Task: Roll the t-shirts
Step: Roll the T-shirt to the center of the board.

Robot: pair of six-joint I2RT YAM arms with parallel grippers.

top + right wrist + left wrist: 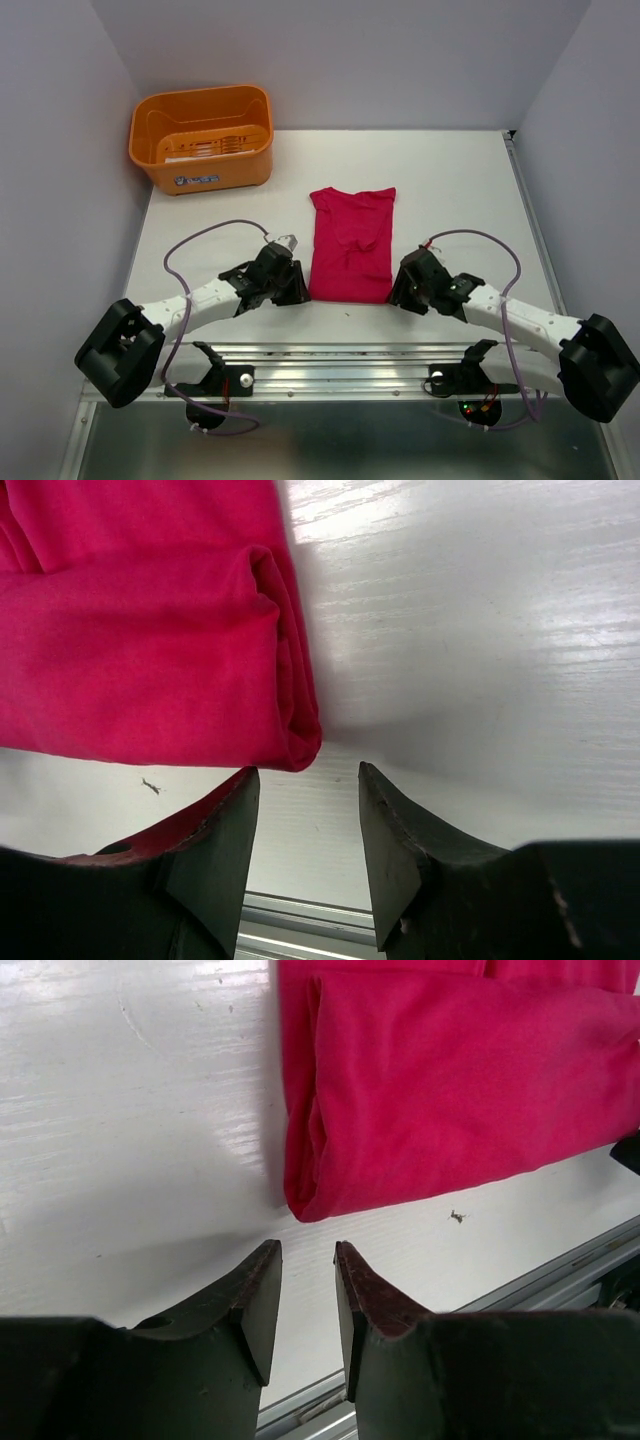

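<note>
Standing partly open, the left hand (308,1250) grips nothing; its fingertips sit just short of the t-shirt's (350,245) near left corner. The right hand (308,772) is likewise partly open and empty, close by the near right corner; contact there cannot be told. The crimson-pink t-shirt lies folded narrow on the table (450,190), nearer the near edge, long axis running near edge to far edge, shoulders toward the far edge, its near end doubled over thickly.
</note>
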